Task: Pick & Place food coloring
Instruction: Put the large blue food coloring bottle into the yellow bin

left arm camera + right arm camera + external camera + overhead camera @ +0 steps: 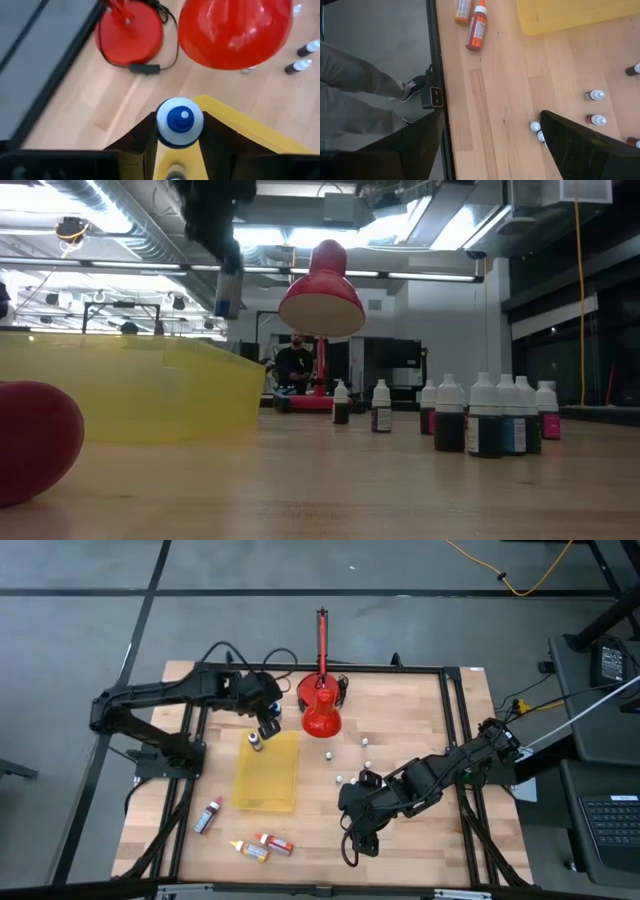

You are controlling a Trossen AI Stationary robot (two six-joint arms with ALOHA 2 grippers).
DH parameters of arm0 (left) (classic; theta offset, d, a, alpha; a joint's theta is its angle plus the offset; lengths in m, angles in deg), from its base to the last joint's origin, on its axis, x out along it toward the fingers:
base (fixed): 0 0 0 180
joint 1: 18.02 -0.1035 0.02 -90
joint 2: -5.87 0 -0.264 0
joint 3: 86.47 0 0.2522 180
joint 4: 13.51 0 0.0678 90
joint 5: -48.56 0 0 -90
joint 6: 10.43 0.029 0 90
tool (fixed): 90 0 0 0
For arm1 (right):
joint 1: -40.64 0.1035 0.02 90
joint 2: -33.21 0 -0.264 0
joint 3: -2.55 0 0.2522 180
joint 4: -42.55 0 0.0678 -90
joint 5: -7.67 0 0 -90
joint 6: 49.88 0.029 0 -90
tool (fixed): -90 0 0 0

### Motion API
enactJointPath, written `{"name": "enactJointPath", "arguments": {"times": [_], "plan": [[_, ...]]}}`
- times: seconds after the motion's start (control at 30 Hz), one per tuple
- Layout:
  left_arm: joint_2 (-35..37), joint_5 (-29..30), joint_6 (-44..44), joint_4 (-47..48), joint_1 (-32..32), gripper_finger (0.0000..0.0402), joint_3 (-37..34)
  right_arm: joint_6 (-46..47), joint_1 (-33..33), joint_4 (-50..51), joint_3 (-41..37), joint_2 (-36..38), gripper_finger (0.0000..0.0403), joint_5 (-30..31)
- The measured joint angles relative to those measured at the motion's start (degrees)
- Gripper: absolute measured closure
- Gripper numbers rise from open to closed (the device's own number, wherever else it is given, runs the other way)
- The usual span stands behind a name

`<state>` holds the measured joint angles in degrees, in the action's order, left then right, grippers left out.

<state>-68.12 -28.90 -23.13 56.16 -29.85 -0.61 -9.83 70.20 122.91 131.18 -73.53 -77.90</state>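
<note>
Left wrist view: the left gripper (180, 145) is squeezing a small blue food coloring bottle (180, 122) between its two dark fingers (145, 142). The bottle's pale cap with a blue tip is pointing up at the camera. Right under the gripper, the yellow tray (240, 125) is lying on the wooden table (85, 105). Past the gripper, the big red lamp shade (235, 32) is hanging over the table, and its round red base (131, 30) is sitting beside it with a black cord. Two more tiny bottles (305, 56) are standing farther off, beyond the shade.

In the high view, the left gripper (264, 728) is hovering over the far corner of the yellow tray (268, 772), just beside the red lamp (321, 710). Three bigger bottles are lying flat on the table, well away from this gripper, past the near end of the tray: a red one (208, 816), an orange-yellow one (249, 851) and a dark blue one (274, 843).

The right gripper (358, 843) is waiting high up near the front edge of the table, and its fingers are spread wide with nothing in them. A few small bottles (340, 778) are standing near the right arm, between it and the lamp.

In the low view, a row of little bottles (490, 415) is standing on the table, and a person (293, 365) is sitting far back in the room.
</note>
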Motion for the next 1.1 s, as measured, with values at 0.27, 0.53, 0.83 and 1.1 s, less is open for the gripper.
{"name": "enactJointPath", "arguments": {"times": [0.27, 0.53, 0.83, 1.1], "plan": [[1.95, -3.77, -3.88, -10.28, 0.08, 0.0288, -13.75, -0.02, 0.0, -0.03, 0.0, 0.0, 0.007, 0.0], [1.94, -5.02, -4.82, -17.04, 1.08, 0.0288, -22.0, -0.02, 0.0, -0.06, 0.0, 0.0, 0.007, 0.0], [1.94, -6.67, -5.01, -21.78, 2.44, 0.0288, -27.35, -0.02, 0.0, -0.08, 0.0, 0.0, 0.007, 0.0], [1.94, -4.89, -4.09, -24.6, 2.53, 0.0288, -29.53, -0.02, -0.02, -0.08, 0.0, 0.0, 0.007, 0.0]]}}
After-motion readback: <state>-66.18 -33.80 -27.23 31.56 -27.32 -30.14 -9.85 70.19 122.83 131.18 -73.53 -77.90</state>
